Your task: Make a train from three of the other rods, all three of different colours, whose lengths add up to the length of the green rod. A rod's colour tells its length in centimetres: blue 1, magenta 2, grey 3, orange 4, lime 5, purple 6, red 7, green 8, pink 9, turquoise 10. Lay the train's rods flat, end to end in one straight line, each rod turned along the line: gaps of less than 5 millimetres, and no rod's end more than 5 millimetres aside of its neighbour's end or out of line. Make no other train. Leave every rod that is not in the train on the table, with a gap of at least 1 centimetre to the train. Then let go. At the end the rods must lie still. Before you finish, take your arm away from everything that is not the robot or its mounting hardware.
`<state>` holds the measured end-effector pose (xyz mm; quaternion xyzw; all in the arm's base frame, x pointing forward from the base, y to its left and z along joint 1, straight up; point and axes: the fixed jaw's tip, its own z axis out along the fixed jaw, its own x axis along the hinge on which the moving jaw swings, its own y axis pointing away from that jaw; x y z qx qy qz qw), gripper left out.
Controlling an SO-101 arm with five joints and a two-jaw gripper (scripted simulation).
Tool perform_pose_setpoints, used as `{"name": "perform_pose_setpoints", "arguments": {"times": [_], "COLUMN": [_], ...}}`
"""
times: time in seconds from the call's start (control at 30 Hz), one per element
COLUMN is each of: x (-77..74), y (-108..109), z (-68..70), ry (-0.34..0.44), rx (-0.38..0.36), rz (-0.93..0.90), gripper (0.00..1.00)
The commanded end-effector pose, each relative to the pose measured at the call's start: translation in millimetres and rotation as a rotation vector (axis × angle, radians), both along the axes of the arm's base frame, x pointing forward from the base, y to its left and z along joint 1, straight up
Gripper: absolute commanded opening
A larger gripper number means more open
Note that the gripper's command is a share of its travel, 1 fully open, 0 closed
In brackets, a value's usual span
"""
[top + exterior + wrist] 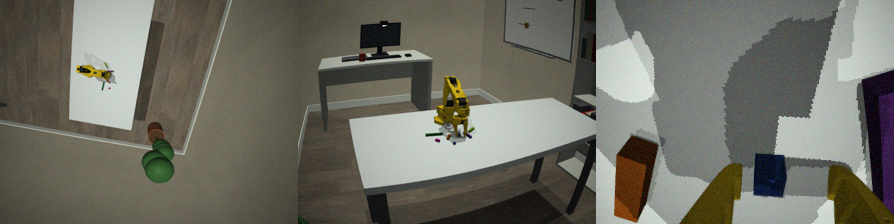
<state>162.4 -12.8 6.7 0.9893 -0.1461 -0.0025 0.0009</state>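
Note:
My gripper (461,136) (790,183) is open, its fingertips low over the table on either side of a short blue rod (769,175) (459,135), with gaps to both. A second blue rod (454,143) (115,82) lies nearer the table's front edge. An orange rod (630,182) (449,136) (108,81) lies to one side of the gripper, a purple rod (887,145) (469,136) (110,71) to the other. A lime rod (471,129) (106,65) lies beyond the purple one. The green rod (434,134) (102,86) and a magenta rod (437,140) (109,88) lie apart, past the orange one.
The rods lie on the white table (100,108) (409,164). The yellow arm (92,72) (456,91) reaches over them and casts shadows around the gripper. A desk with a monitor (380,36) stands behind, away from the table.

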Motion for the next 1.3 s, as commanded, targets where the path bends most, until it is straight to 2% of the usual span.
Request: {"name": "perform_pose_setpoints", "arguments": {"times": [0.0, 0.7, 1.27], "x": [13.6, 13.6, 13.6], "y": [1.0, 1.0, 1.0], "z": [11.2, 11.2, 11.2], "ry": [-0.09, -0.09, -0.09], "rx": [-0.001, -0.001, -0.001], "rz": [0.013, 0.013, 0.013], "gripper": [0.19, 0.15, 0.04]}}
